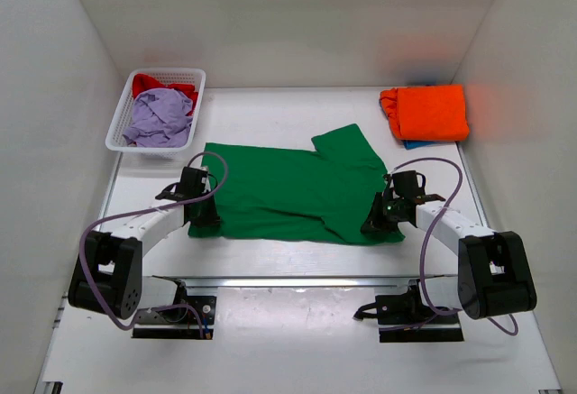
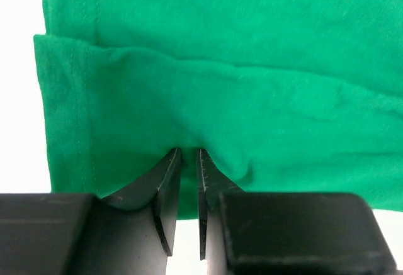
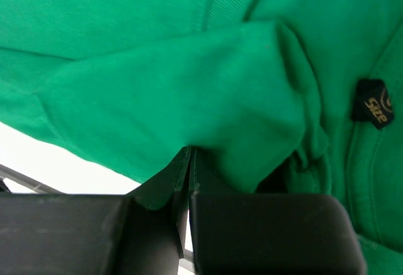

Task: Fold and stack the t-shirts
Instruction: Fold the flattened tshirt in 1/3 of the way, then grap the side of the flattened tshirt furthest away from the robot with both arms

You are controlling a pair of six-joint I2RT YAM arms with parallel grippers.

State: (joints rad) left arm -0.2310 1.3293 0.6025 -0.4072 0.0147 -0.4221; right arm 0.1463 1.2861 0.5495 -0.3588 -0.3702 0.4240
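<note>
1. The green t-shirt (image 1: 297, 191) lies spread across the middle of the bench (image 1: 270, 110), its length running left to right, with one sleeve pointing toward the far side.
2. The left fingers (image 2: 165, 177) sit at the shirt's left end. They are drawn together to a thin slit, with their tips at the near edge of the cloth, which puckers around them. A second layer of green lies folded just beyond.
3. The right fingers (image 3: 211, 184) are pressed together on the shirt's right end and grip a raised fold of the fabric. The ribbed collar and a small black label (image 3: 371, 104) show just past that fold.
4. In the overhead view both arms reach in from the near corners, one at each end of the shirt.
5. At the far right an orange t-shirt (image 1: 425, 112) lies folded on top of a blue t-shirt (image 1: 416, 144), of which only an edge shows.
6. At the far left a white mesh basket (image 1: 117, 123) holds a crumpled lavender t-shirt (image 1: 160, 116), with a red t-shirt (image 1: 149, 83) behind it.
</note>
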